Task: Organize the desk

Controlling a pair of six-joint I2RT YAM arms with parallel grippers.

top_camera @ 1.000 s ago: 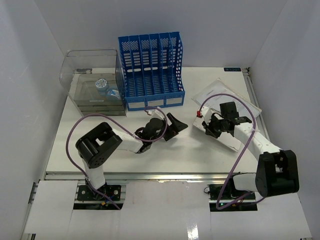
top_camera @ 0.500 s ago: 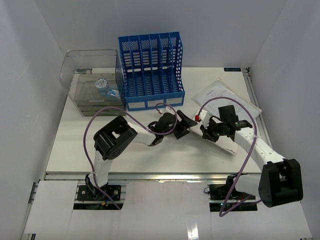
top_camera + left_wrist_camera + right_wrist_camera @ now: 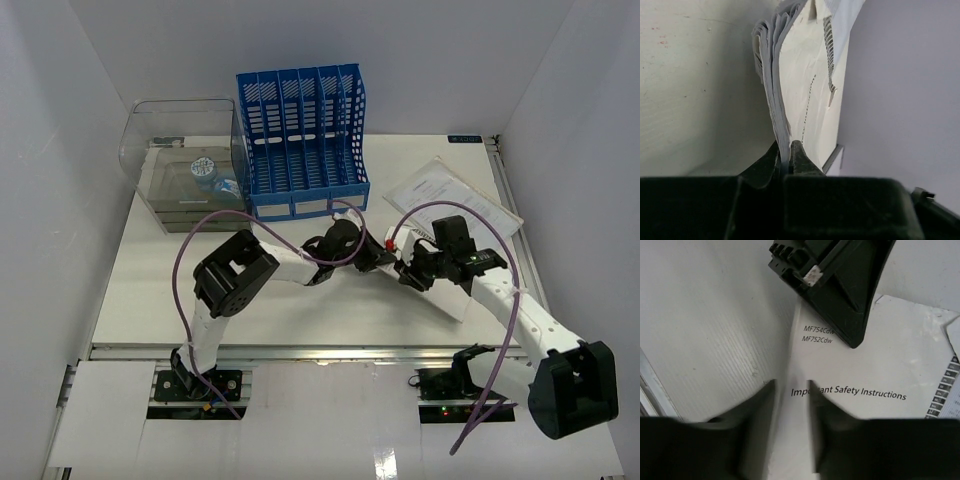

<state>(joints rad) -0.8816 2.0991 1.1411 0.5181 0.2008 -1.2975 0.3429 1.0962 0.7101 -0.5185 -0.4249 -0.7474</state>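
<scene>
Left gripper (image 3: 786, 150) pinches booklet (image 3: 790, 75) (its edge) — desk (image 3: 330, 310) beneath.

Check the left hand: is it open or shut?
Shut: the left hand pinches the edge of the booklet between nearly touching fingers.

Right hand (image 3: 790, 386) at btm of frame, its two dark fingers apart w/ a clear gap. Bare white worktop (image 3: 705, 315) fills the left side, and the booklet (image 3: 865, 370) sits to its right, w/ its left edge running up through that gap. Cover reads "Important Safety Instructions", w/ "MF754Cdw" and "MF752Cdw" above. Left hand (image 3: 847, 325), black, comes in from the top, tip over the booklet's upper part, possibly clamping it. Metal rail (image 3: 647, 385) at lower left. Another printed sheet (image 3: 947, 385) at far right.
</scene>
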